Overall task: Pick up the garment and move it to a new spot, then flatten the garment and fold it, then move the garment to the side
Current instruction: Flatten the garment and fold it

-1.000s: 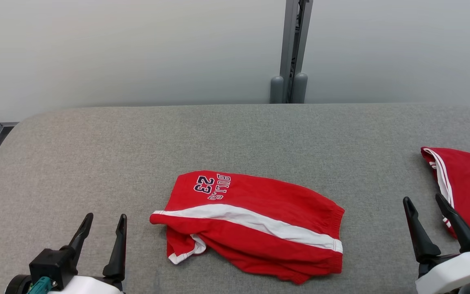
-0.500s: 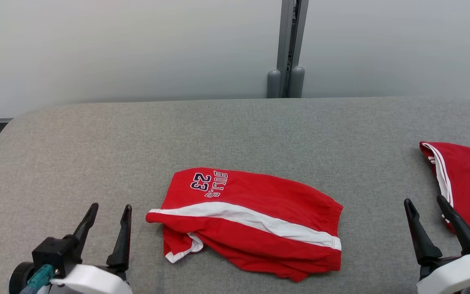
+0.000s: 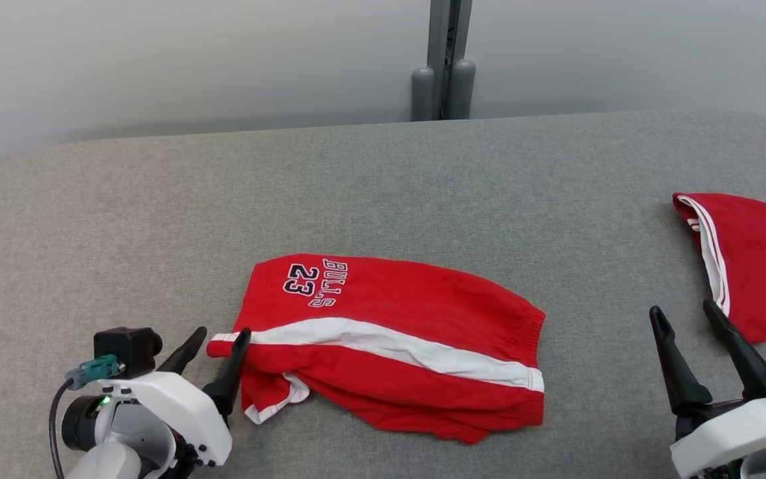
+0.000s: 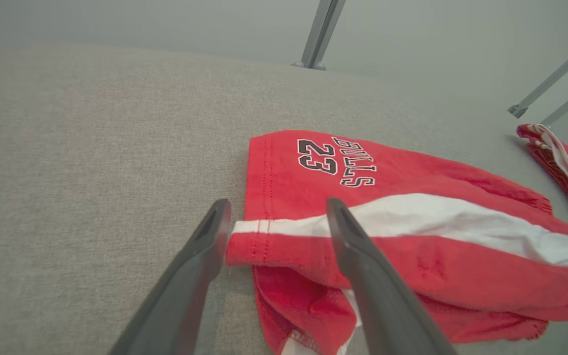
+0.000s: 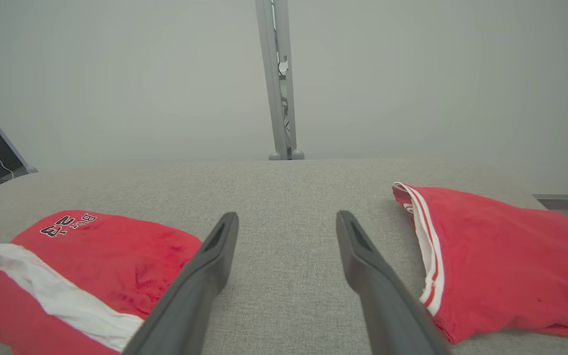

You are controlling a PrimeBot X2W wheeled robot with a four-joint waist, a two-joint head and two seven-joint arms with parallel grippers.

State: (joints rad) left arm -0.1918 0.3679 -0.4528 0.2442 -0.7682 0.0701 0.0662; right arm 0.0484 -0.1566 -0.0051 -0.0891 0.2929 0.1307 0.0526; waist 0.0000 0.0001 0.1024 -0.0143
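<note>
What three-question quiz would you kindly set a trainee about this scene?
1. True or false: the left hand is shut on the lettered garment.
2. Where does the second red garment lie? A: on the grey table, near the right hand. B: under the lettered garment. C: on the floor.
3. Fill in: the number on the lettered garment is ___.
Key: 1. False; the left hand is open, its fingers either side of the lettered garment's white-striped corner. 2. A. 3. 23.
</note>
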